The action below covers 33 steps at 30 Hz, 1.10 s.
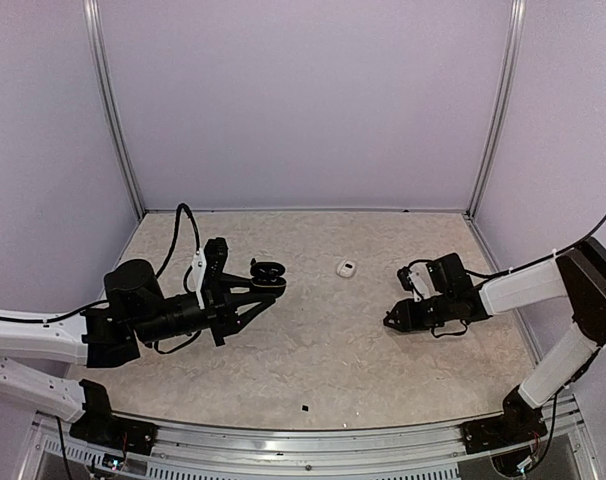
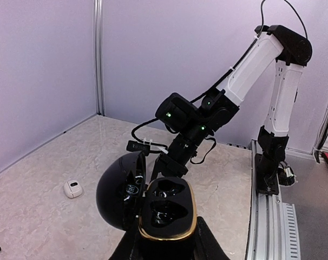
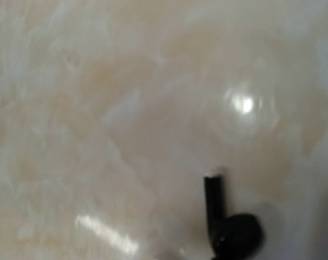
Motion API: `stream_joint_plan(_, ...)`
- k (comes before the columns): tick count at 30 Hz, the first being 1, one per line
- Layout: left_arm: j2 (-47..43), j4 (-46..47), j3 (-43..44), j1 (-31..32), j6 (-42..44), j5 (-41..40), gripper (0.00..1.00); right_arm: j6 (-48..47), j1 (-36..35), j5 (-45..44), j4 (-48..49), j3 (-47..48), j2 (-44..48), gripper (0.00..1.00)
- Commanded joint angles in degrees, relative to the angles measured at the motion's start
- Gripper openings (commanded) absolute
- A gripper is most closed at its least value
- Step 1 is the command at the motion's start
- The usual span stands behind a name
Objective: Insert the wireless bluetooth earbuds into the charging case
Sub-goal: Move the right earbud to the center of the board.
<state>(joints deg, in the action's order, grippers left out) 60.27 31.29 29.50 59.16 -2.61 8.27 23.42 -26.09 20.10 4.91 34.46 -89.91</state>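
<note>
Right gripper (image 1: 389, 320) hangs close over, perhaps touching, black earbud (image 3: 233, 232).

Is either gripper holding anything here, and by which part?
The left gripper grips the open black charging case by the sides of its base. The right gripper does not hold the black earbud.

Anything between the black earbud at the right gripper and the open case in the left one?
Nothing visible. The black earbud is at the right gripper, low over the table; the left gripper holds the charging case, lid open. Only bare table lies between. A white earbud case lies farther back, off that line.
</note>
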Motion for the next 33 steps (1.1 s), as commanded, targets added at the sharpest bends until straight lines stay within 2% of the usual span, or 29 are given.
stream_joint_plan(1,-1.03,2.19,-0.58,-0.46,0.33,-0.66,0.09,-2.9,0.88,-2.32,0.48,3.55,-4.7,0.39)
stream_joint_plan(11,-2.06,1.5,-0.62,-0.62,0.42,-1.08,0.09,-8.19,0.86,-2.87,-1.92,12.1,-11.39,0.39)
stream_joint_plan(21,-2.8,1.06,-0.55,-0.71,0.63,-2.08,0.09,-6.51,3.63,-10.48,-2.91,9.53,-7.35,0.43)
stream_joint_plan(33,-3.32,0.96,-0.66,-0.84,0.6,-2.01,0.09,-7.57,7.72,-6.81,-3.06,8.61,-0.32,0.37)
